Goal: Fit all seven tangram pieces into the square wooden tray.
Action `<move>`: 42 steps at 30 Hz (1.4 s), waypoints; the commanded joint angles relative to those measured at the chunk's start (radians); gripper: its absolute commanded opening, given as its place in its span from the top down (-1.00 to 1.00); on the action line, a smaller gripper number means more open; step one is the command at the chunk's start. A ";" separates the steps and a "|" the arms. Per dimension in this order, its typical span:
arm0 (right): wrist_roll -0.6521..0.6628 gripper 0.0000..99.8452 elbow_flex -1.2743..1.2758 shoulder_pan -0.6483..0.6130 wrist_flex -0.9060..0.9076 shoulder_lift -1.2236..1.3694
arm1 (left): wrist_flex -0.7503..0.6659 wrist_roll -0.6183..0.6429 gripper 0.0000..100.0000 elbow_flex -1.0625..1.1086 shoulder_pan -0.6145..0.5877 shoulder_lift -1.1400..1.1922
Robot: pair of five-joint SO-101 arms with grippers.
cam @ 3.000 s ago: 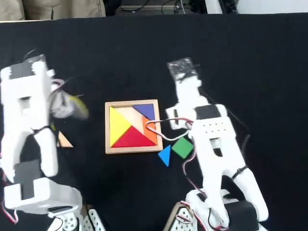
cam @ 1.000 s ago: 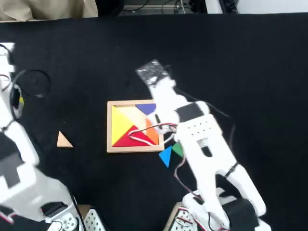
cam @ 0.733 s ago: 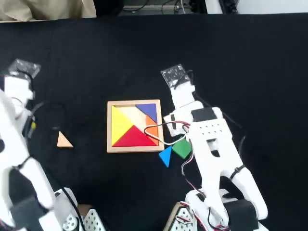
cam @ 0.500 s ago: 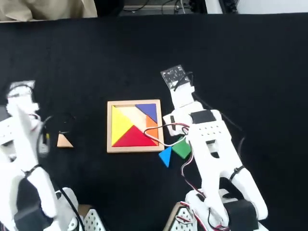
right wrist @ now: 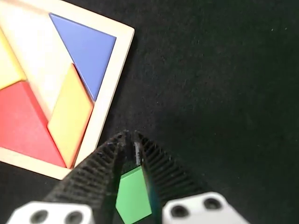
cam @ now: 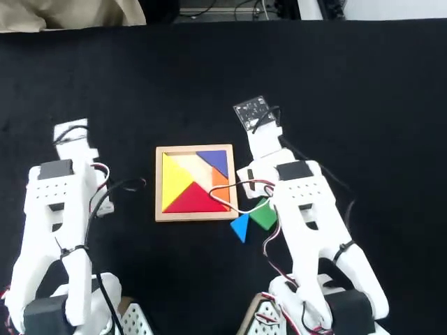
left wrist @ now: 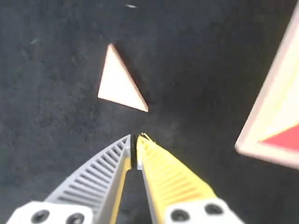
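- Left tool [left wrist: 135,138] has its two fingers pressed together with nothing between them. Its tips hang over the black bench [cam: 363,105], near the tan triangle [left wrist: 119,84] but not touching it.
- Right tool [right wrist: 130,135] is pinched together too and holds nothing. It hangs just beside the tray's outer edge, above the green square [right wrist: 133,196].
- The square wooden tray [cam: 193,218] lies flat on the bench between the two arms.
- In the tray are a big yellow triangle [cam: 174,183], a big red triangle [cam: 192,202], a dark blue triangle [cam: 215,160] and an orange slanted piece [cam: 221,188].
- A patch of pale wood [cam: 192,165] shows between the yellow and dark blue pieces.
- On the bench, the green square and a small blue triangle [cam: 239,227] lie just beside each other, near one tray corner.
- The tan triangle lies on the bench on the tray's other side.
- A red and white wire [cam: 225,200] from the right arm loops over the tray's corner.
- A black cloth covers the bench.
- Past the far edge are a beige cloth [cam: 70,10] and some dark cables [cam: 230,8].
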 commanded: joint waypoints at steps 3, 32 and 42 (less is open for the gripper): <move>0.009 0.98 -0.004 0.021 -0.015 -0.033 | -0.009 0.410 0.87 -0.030 -0.051 -0.017; 0.009 0.98 0.033 0.020 -0.077 -0.031 | -0.239 0.548 0.34 0.111 -0.165 -0.014; 0.009 0.98 0.033 0.020 -0.077 -0.031 | -0.242 0.509 0.34 0.005 -0.219 0.239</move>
